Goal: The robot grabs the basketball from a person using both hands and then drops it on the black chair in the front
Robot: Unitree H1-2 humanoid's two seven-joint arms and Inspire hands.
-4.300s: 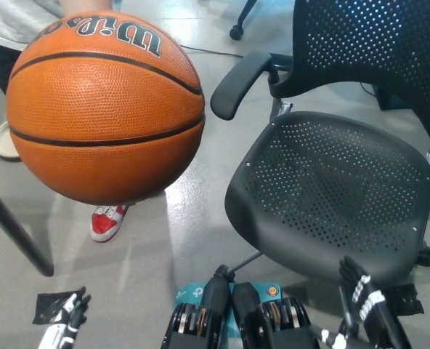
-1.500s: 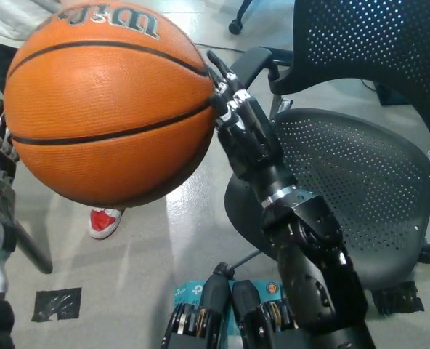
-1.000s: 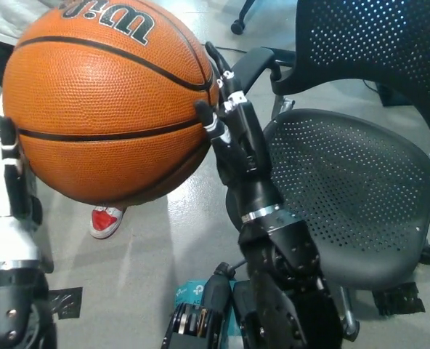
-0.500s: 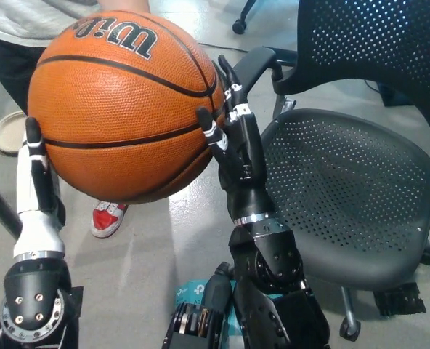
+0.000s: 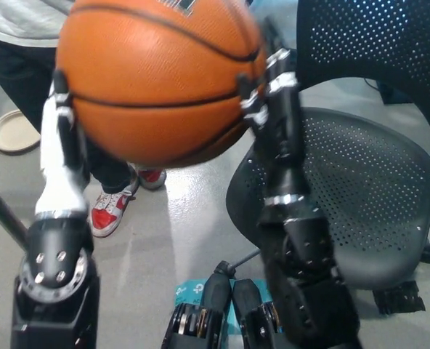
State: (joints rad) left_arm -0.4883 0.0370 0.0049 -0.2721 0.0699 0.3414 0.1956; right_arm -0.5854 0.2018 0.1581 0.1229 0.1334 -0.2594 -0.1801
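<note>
— Starting nearest the robot, what are the two hands doing?

— The white left hand (image 5: 61,149) is pressed flat against the left side of the basketball (image 5: 159,76), fingers upright along its curve. The black right hand (image 5: 277,109) is pressed against the ball's right side in the same way. The ball is squeezed between the two, each hand pressed open against it from its own side.

— So the grab is done?

— It looks that way. No person's hand shows on the ball; its top runs out of the picture, though, so I cannot rule out a touch up there. The person (image 5: 26,33) stands just behind and to the left of it, both shoes (image 5: 112,209) on the floor (image 5: 179,225) below.

— And where is the ball relative to the chair?

— High in the upper middle of the view, above bare floor, with its right edge near the front left of the chair seat (image 5: 353,196). It is not over the seat yet. The picture is blurred, so exact contact at the fingertips is hard to read.

— What is left, then?

— By my reading, carrying the ball to the right until it hangs above the seat, then parting the hands so it falls onto the chair. The seat has nothing on it.
</note>
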